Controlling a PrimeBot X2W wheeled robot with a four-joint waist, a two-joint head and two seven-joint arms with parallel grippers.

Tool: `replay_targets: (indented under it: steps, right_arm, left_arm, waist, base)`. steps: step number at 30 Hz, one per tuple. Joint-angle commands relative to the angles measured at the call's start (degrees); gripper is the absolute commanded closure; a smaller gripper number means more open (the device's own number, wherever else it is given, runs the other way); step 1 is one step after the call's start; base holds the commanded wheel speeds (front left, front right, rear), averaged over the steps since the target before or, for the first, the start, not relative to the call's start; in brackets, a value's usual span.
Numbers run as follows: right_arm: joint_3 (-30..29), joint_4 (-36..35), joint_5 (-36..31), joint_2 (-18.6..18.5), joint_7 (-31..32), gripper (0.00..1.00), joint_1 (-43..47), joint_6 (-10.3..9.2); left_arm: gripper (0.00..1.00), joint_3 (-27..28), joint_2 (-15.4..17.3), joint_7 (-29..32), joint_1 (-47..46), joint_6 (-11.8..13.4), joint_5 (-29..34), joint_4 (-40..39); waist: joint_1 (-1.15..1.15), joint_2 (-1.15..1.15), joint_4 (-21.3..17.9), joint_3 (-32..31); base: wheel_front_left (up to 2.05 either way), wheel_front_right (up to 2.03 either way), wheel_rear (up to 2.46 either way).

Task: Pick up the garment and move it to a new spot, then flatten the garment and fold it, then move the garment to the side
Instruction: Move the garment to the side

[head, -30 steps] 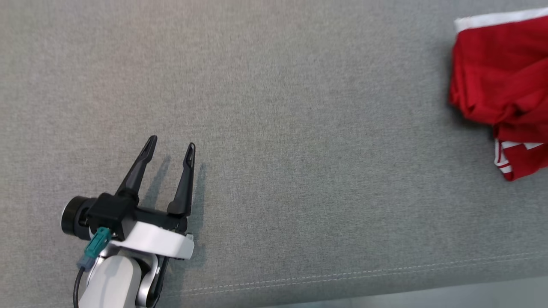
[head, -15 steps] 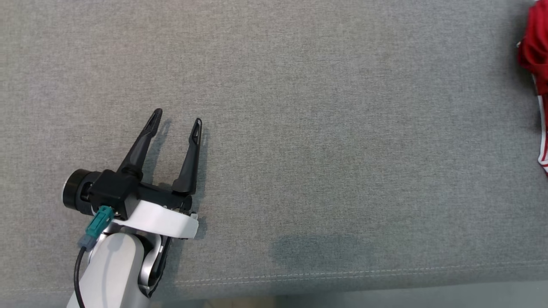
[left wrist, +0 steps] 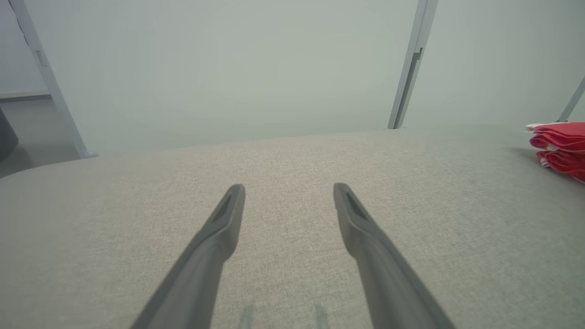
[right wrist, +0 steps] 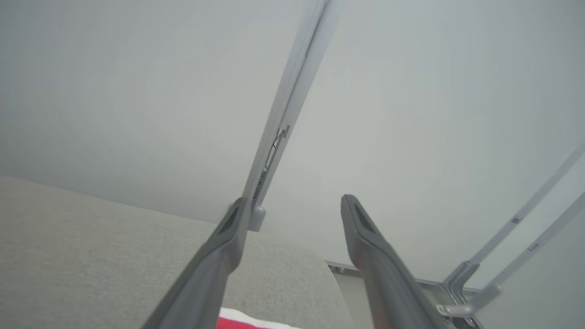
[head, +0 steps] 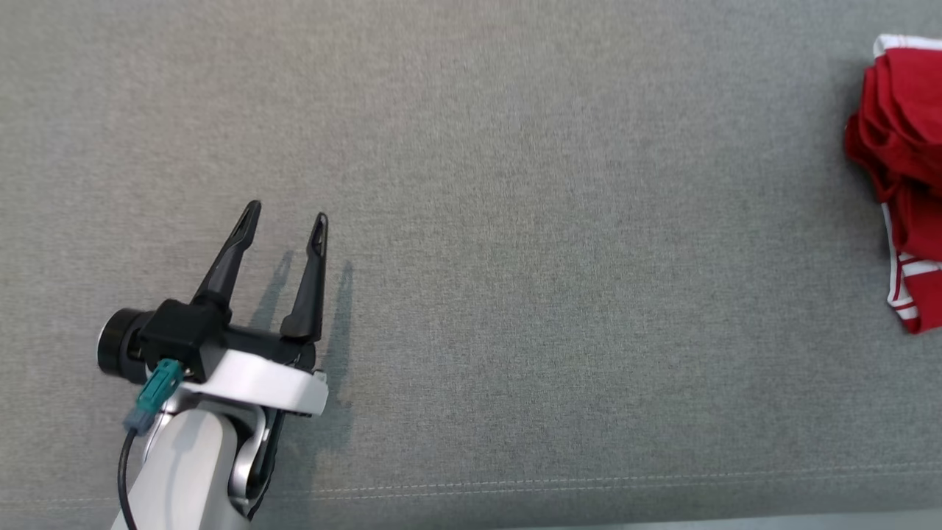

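Observation:
A red garment (head: 904,162) with white trim lies bunched at the right edge of the grey fabric surface (head: 515,258), cut off by the frame. In the left wrist view the garment (left wrist: 560,148) sits far to the right. My left gripper (head: 286,221) hovers at the lower left of the head view, open, nothing between its fingers, far from the garment. From the left wrist, the same gripper (left wrist: 289,194) spreads over bare fabric. My right gripper (right wrist: 292,205) is open and empty, raised above the surface, with a sliver of the garment (right wrist: 247,322) just below its fingers.
A stitched seam (head: 589,482) runs along the surface's near edge, with pale floor beyond. Grey metal frame posts (left wrist: 409,68) stand past the far edge against a pale wall. A frame post (right wrist: 285,114) and lower rails (right wrist: 498,274) show behind the right gripper.
The head camera has shifted, so the garment shows a bit more at the right edge than half a second ago. My left gripper stays open, its pose nearly unchanged.

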Motion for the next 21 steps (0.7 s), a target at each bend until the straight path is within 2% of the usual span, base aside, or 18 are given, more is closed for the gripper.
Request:
replay_targets:
  steps: [1, 6, 7, 11, 16, 21]
  right_arm:
    - [-0.3, -6.7, -0.4, 2.1, -0.7, 0.00, 5.8, -0.01]
    - [0.4, -21.9, 0.8, 10.9, -0.7, 0.00, 17.7, -0.01]
    - [0.4, -21.9, 0.8, 10.9, -0.7, 0.00, 17.7, -0.01]
    - [1.5, -29.7, 1.8, 16.7, -0.7, 0.00, 26.3, -0.01]
    - [3.6, -34.4, 3.1, 21.2, -0.7, 0.00, 35.6, -0.01]
    - [4.9, -36.6, 3.8, 23.3, -0.7, 0.00, 43.3, -0.01]
  left_arm:
    - [0.00, 2.6, 1.2, -0.5, 1.1, 0.7, -0.6, -1.3]
    - [0.00, 4.6, 2.1, -0.6, 3.2, 1.4, -0.9, -2.3]
    - [0.00, 4.6, 2.1, -0.6, 3.2, 1.4, -0.9, -2.3]
    - [0.00, 5.2, 2.4, -0.6, 4.4, 1.5, -1.0, -3.3]
    - [0.00, 5.6, 2.4, -0.6, 6.4, 1.4, -1.5, -3.5]
    - [0.00, 5.5, 2.2, -0.6, 8.9, 1.5, -1.7, -3.5]
  waist:
    - [0.00, 0.00, 0.7, -2.7]
    - [0.00, 0.00, 1.9, -5.5]
    - [0.00, 0.00, 1.9, -5.5]
    - [0.00, 0.00, 2.9, -7.4]
    - [0.00, 0.00, 3.5, -9.8]
    - [0.00, 0.00, 3.5, -11.9]
  base:
    - [0.00, 0.00, 0.00]
    - [0.00, 0.00, 0.00]
    - [0.00, 0.00, 0.00]
    - [0.00, 0.00, 0.00]
    - [0.00, 0.00, 0.00]
    - [0.00, 0.00, 0.00]
